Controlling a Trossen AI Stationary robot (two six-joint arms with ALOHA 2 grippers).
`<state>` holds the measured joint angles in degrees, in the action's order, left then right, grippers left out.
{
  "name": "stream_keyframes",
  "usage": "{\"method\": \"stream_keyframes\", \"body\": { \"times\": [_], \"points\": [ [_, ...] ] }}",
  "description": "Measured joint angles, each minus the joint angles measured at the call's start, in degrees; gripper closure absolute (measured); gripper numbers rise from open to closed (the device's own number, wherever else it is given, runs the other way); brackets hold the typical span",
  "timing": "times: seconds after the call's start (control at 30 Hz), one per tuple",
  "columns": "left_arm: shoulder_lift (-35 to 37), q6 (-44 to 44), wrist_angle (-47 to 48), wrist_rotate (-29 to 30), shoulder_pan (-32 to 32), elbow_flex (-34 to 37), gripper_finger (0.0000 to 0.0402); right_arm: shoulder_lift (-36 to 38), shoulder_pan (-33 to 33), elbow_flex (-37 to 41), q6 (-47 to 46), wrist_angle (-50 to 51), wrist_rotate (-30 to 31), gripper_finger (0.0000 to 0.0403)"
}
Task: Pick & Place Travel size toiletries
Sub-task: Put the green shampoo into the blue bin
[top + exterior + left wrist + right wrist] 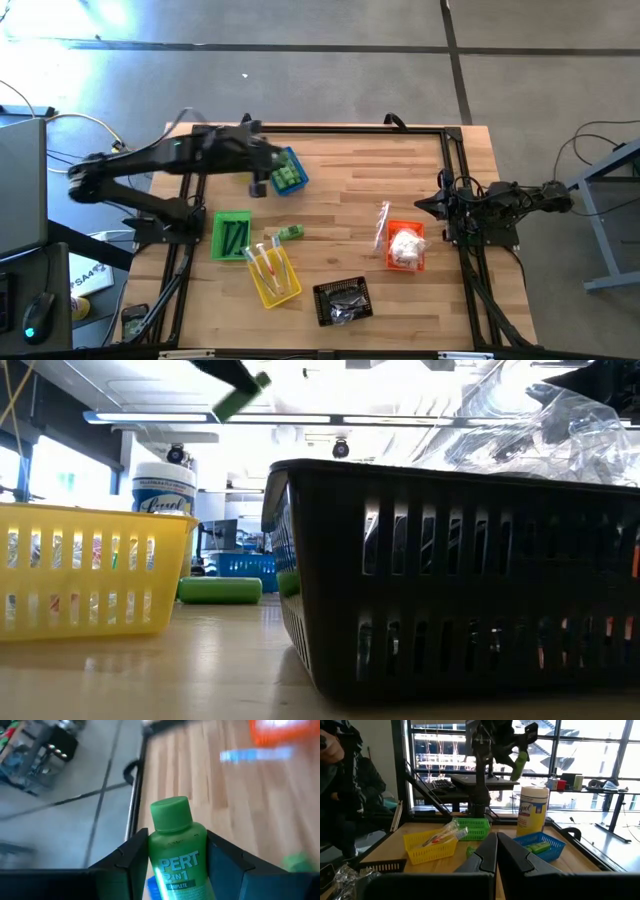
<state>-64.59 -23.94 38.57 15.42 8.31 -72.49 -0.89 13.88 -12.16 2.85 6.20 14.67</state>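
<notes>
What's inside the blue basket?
Small green bottles lie inside the blue basket, best seen in the high view. From above, the left arm covers part of it, so anything else inside can't be seen.

"PERT 2in1 COMPLETE" on green bottle

Daylight pours through the windows behind the table, washing out the ceiling in the low view; the left wrist view is smeared by motion, only the green bottle sharp
</notes>
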Motion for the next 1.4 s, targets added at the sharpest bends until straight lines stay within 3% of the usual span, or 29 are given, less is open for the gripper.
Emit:
{"method": "stream_keyframes", "body": {
  "times": [0.2, 0.47, 0.7, 1.0, 1.4],
  "points": [
    [-13.12, -14.5, 4.46, -0.53, 3.97, -7.49, 0.0245, 0.0, 0.01, 0.0, -0.27, 0.54, -2.01, 0.0401],
    [-22.67, -24.53, 6.62, -7.75, 14.57, -7.74, 0.0245, -0.02, 0.0, 0.0, -1.51, 0.7, -3.27, 0.0401],
    [-28.9, -30.08, 6.67, -12.83, 17.41, -7.74, 0.0245, -0.02, 0.01, 0.0, -1.53, 0.93, -3.28, 0.0401],
    [-33.73, -35.4, 8.88, -13.57, 17.25, -6.15, 0.0245, -0.02, 0.0, 0.01, -2.81, 1.61, -3.3, 0.0401],
    [-34.2, -46.06, 5.45, -13.42, 17.94, -0.88, 0.0245, -0.02, 0.01, 0.0, -0.83, 2.38, -3.23, 0.0401]
  ]
}}
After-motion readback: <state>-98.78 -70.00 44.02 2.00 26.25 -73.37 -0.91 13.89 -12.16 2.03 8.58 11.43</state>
